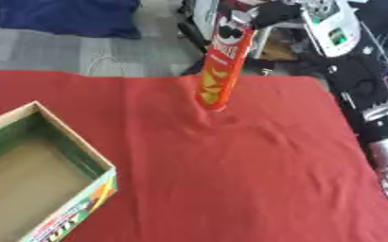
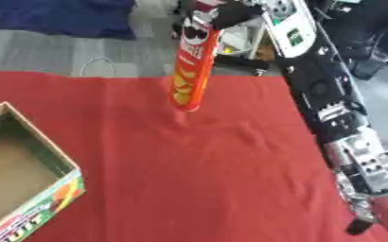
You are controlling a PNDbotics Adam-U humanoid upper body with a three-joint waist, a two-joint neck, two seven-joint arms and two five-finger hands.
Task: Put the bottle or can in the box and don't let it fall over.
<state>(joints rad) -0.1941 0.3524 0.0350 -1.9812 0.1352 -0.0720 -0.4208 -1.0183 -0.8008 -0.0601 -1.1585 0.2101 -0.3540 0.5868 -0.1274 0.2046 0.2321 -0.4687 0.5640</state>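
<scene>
Red cloth [image 1: 230,179] covers the tabletop. Robot's right hand [image 2: 230,13] grips the top of a tilted red chip can [image 1: 222,71], its base near the cloth; open cardboard box [image 1: 40,179] sits well left.

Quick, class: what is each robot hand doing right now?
Left hand: not in view.
Right hand: shut on the top of the can, which hangs tilted above the red cloth.
</scene>
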